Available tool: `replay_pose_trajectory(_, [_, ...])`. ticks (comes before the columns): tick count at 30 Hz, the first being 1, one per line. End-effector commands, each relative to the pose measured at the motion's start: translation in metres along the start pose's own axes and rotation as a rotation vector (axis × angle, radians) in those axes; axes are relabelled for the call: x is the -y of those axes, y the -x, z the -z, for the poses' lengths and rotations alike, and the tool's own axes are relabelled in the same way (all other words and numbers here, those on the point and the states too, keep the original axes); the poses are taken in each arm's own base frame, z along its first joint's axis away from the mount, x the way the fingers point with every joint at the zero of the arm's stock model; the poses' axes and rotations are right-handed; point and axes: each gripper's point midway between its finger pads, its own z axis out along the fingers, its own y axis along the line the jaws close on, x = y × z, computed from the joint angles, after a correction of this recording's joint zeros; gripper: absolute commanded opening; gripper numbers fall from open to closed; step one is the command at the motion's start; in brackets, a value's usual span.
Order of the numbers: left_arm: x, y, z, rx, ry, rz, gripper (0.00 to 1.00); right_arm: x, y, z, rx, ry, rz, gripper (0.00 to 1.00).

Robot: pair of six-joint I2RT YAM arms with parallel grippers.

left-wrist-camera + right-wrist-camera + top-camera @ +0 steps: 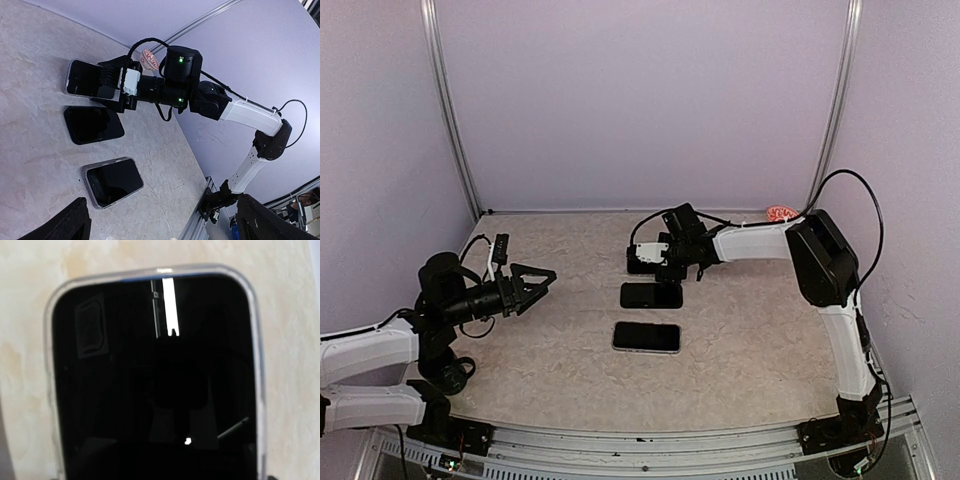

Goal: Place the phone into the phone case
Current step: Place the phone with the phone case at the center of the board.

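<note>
Soft, even light fell from above, leaving only faint shadows on the table (750,340). The right wrist view was slightly blurred, and its glossy phone screen (155,390) mirrored a bright white strip. The left wrist view was sharp.

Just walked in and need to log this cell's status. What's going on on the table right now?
The job is getting a phone into its case. The right end effector is down over the far device; whether it actually grips it is unclear. The left end effector hangs open off to the left, holding nothing. A black slab and a silver-rimmed phone lie flat nearby, untouched.
</note>
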Motion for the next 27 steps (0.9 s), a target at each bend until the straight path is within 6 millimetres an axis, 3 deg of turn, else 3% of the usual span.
replay_pose_trajectory(1, [-0.003,-0.002,0.004,-0.001,0.013,0.003,0.99,0.028,0.016,0.002,0.075,-0.068,0.005,0.75])
replay_pose_trajectory(16, [-0.003,-0.001,0.002,-0.002,0.017,0.004,0.99,0.016,0.012,-0.004,0.101,-0.007,0.022,0.82])
replay_pose_trajectory(27, [-0.005,0.0,0.002,0.002,0.022,0.003,0.99,0.021,0.0,-0.012,0.083,-0.02,0.001,0.89])
